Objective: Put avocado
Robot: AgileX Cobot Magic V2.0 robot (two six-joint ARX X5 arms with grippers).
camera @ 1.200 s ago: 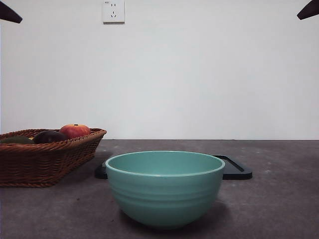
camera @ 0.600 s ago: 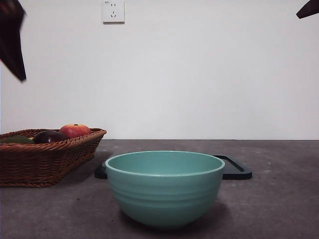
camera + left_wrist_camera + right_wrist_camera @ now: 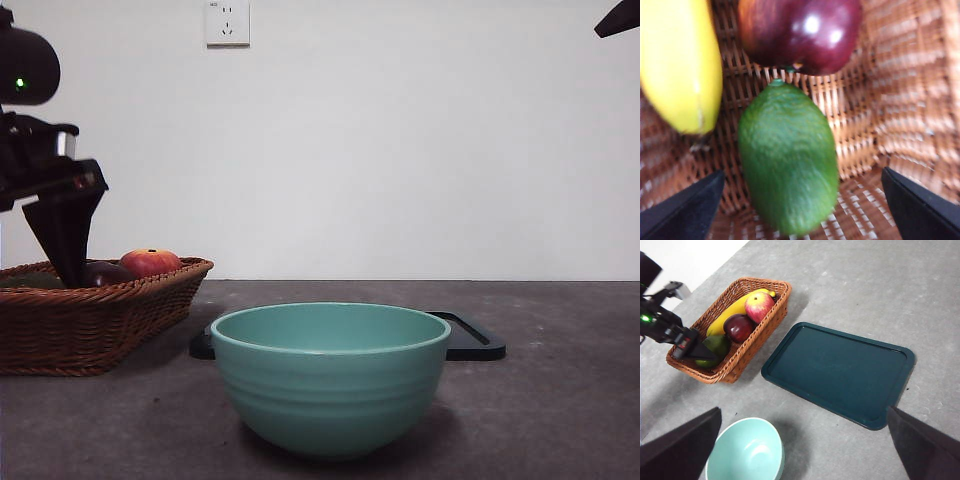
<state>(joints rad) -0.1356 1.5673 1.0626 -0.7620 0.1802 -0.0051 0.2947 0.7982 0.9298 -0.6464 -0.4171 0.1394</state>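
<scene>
While avocado (image 3: 787, 160) lies in wicker basket (image 3: 747, 347) beside banana (image 3: 680, 65) and dark purple fruit (image 3: 802, 32), left gripper (image 3: 800, 210) hovers above, jaws spread to straddle it. Right gripper (image 3: 805, 450) waits high, jaws apart.

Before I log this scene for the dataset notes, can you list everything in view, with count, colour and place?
avocado: one, green, in the basket, between the left gripper's open jaws
plum: one, dark purple, in the basket next to the avocado
banana: one, yellow, in the basket
apple: one, red and yellow, far end of the basket
basket: one, brown wicker, beside the tray
tray: one, dark green, flat on the table
bowl: one, pale teal, in front of the tray
table: one, grey
socket: one, white, on the wall
left gripper: black, low over the avocado
right gripper: black, open, raised above the table
</scene>
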